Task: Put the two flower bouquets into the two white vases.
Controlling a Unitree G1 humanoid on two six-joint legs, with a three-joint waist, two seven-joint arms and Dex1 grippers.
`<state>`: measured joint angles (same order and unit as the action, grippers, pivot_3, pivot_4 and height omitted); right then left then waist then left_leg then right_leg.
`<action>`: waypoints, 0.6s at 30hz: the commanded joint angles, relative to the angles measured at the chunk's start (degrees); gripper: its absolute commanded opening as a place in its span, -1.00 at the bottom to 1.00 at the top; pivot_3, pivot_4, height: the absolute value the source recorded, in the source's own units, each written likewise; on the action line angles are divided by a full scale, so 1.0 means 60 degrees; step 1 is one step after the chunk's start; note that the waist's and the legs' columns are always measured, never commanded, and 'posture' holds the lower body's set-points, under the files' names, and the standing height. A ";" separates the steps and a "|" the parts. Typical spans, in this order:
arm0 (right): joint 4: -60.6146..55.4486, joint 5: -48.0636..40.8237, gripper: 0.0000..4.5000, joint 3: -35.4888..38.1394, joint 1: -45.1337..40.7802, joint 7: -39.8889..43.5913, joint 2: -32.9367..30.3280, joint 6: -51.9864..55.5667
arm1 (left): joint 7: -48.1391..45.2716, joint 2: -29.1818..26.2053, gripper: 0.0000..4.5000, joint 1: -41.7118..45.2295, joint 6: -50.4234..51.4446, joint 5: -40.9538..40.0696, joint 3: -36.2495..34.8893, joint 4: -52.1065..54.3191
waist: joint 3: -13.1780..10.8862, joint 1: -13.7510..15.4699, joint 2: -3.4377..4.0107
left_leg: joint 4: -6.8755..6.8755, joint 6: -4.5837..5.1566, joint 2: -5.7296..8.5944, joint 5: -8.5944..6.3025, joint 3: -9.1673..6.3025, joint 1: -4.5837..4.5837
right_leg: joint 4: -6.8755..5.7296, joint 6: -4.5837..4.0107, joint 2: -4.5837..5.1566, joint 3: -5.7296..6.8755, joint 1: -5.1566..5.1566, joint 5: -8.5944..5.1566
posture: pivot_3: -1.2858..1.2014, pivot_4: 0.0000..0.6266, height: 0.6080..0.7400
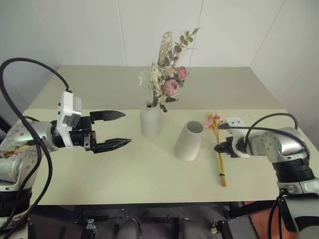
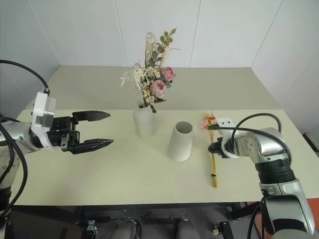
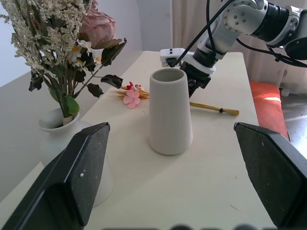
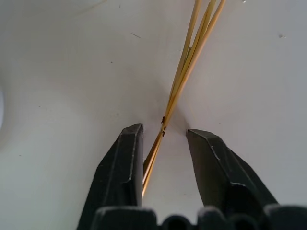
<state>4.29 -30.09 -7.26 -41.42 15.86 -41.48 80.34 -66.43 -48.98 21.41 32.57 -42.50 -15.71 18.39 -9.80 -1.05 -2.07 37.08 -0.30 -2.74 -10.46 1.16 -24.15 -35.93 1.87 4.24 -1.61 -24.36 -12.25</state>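
Straw stems (image 4: pixel 180 86) sit between right gripper (image 4: pixel 165 139) fingers, narrow, not clamped; close centred before lifting.

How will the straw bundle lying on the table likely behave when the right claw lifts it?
The straw bundle is thin and long, so probably light but bendy. Its blossoms sit at the far end and may droop. The right claw straddles few slim stems, so they could slip or splay.
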 commanded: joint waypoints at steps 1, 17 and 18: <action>-0.0017 0.0366 -0.84 -0.0015 -0.0126 0.0342 -0.0077 -0.0206 | 0.0153 -0.0014 1.00 -0.0065 -0.0242 -0.0196 -0.0373 0.0335 | 0.0000 0.0000 0.0000 | -0.0001 0.0000 -0.0003 0.0000 0.0000 0.0000 | 0.0000 0.0000 -0.0003 0.0000 -0.0001 0.0000 | 0.03 -0.52 1.00; -0.3501 -0.1538 -0.99 0.7942 -0.0036 -0.1867 0.3253 -0.4124 | -0.0312 -0.0314 1.00 0.0583 -0.0095 -0.0234 -0.0131 -0.0600 | -0.0002 0.0034 0.0003 | -0.0017 0.0000 -0.0005 0.0000 0.0003 -0.0007 | -0.0005 0.0003 -0.0005 -0.0001 -0.0014 0.0002 | 0.03 -0.52 1.00; -0.3834 -0.1748 -0.99 0.7884 -0.0096 -0.1925 0.3335 -0.4146 | -0.0367 -0.0326 1.00 0.0674 -0.0104 -0.0207 -0.0078 -0.0695 | -0.0001 0.0018 0.0005 | -0.0017 0.0000 -0.0006 0.0000 0.0003 -0.0005 | -0.0006 0.0003 -0.0005 -0.0001 -0.0013 0.0001 | 0.03 -0.52 1.00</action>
<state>-13.78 -37.49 39.26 -40.17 4.64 -21.38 57.63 -67.84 -49.97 24.20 32.63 -43.09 -15.99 14.14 -9.81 -0.94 -2.04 36.98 -0.30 -2.78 -10.46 1.19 -24.16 -35.98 1.89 4.21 -1.63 -24.43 -12.24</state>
